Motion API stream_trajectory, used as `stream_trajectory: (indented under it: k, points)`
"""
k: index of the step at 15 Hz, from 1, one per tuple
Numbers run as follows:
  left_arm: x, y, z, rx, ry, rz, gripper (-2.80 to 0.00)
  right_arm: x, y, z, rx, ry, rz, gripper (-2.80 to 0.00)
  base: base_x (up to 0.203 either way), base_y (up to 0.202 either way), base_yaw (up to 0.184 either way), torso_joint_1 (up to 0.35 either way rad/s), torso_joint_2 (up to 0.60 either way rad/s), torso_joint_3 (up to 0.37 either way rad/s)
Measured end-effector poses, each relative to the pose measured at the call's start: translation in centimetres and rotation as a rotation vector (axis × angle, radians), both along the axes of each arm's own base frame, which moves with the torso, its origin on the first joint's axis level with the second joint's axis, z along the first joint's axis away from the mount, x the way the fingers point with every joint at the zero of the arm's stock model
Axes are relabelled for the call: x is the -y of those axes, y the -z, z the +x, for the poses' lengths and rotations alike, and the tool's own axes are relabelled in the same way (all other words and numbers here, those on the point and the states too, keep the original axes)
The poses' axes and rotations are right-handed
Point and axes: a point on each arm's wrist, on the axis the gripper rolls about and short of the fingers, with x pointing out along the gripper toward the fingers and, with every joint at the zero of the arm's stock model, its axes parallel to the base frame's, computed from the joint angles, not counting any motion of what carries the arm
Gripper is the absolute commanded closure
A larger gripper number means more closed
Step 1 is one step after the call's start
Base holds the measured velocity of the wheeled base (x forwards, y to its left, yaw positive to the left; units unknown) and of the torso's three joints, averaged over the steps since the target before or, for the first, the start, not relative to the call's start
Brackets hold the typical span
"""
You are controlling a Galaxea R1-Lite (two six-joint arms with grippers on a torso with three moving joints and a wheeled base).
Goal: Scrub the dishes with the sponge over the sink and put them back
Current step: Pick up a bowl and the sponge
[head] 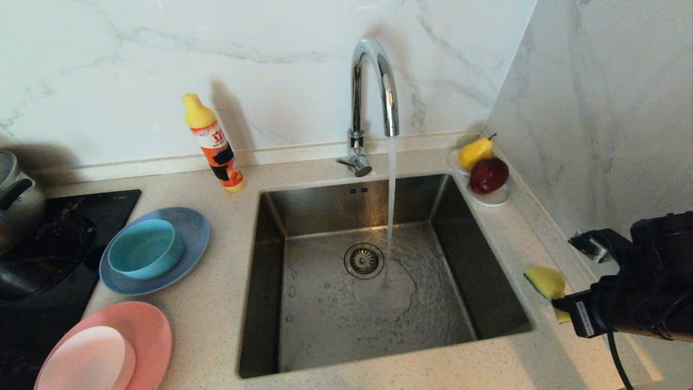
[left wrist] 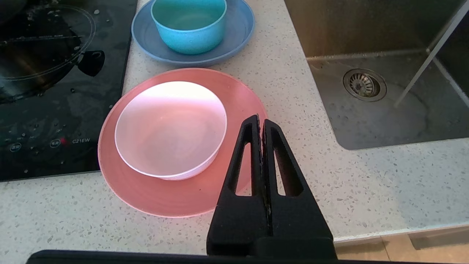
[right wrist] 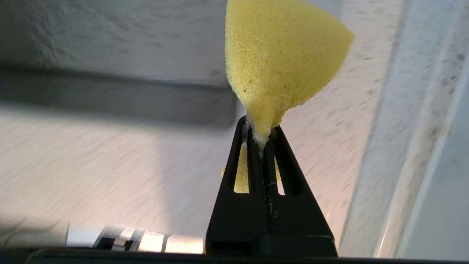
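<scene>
Speckled counter: plates, bottle, perhaps hob.

sponge: yellow, pinched | dishes: stacked on counter | sink: water running

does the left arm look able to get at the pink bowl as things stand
Probably yes: the left gripper hangs shut just beside the pink bowl, which sits open on the pink plate, nothing between them; it must open first.

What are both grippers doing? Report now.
Left gripper: jaws shut, empty, above the pink plate.
Right gripper: jaws shut on the sponge, right of the sink.
</scene>
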Motion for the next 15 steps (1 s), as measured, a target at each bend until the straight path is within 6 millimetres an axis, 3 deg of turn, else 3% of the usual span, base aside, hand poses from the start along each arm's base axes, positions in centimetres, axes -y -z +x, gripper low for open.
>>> stream_trajectory:
  k: [5, 8, 15]
  points:
    - [0.0, 0.0, 0.0, 0.0, 0.0, 0.0, 0.0, -3.4, -4.7, -5.3, 0.015, -0.191, 0.015, 0.0, 0.0, 0.0, 0.0, 0.0, 0.0, 0.0]
    - [0.0, 0.0, 0.0, 0.0, 0.0, 0.001, 0.0, -4.2, -6.2, -8.0, 0.002, -0.241, 0.005, 0.0, 0.0, 0.0, 0.0, 0.0, 0.0, 0.0]
    - [0.0, 0.0, 0.0, 0.0, -0.001, 0.0, 0.0, -4.9, -8.7, -8.8, 0.042, -0.27, 0.068, 0.0, 0.0, 0.0, 0.0, 0.0, 0.0, 0.0]
